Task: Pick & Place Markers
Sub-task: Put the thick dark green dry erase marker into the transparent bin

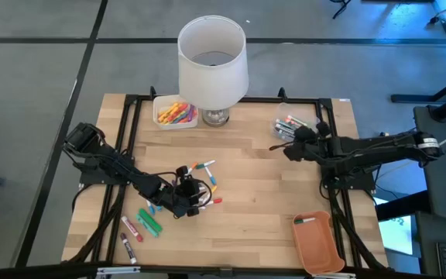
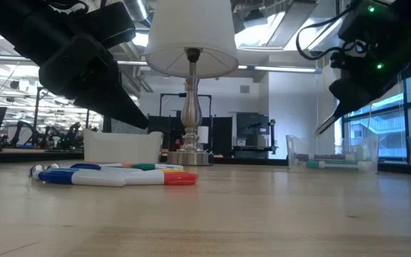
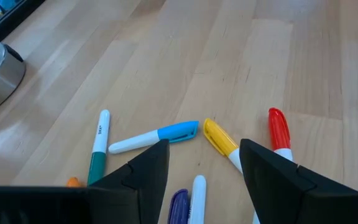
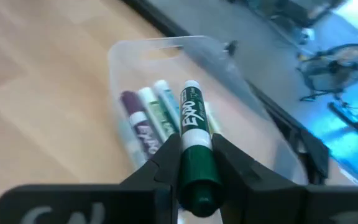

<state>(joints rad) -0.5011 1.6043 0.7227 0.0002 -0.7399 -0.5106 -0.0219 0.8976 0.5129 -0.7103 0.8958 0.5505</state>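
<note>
Gripping a green-capped white Expo marker point(image 4: 193, 143), the right gripper point(image 4: 194, 165) hovers over a clear bin point(image 4: 229, 93) at the table's far right; the left gripper point(image 3: 201, 165) gapes above loose markers point(image 3: 166, 134) on pale wood point(image 1: 262, 186)

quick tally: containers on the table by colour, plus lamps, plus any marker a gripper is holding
white tub: 1
clear tub: 1
orange tray: 1
lamp: 1
green marker held in the fingers of the right gripper: 1
total: 5
</note>
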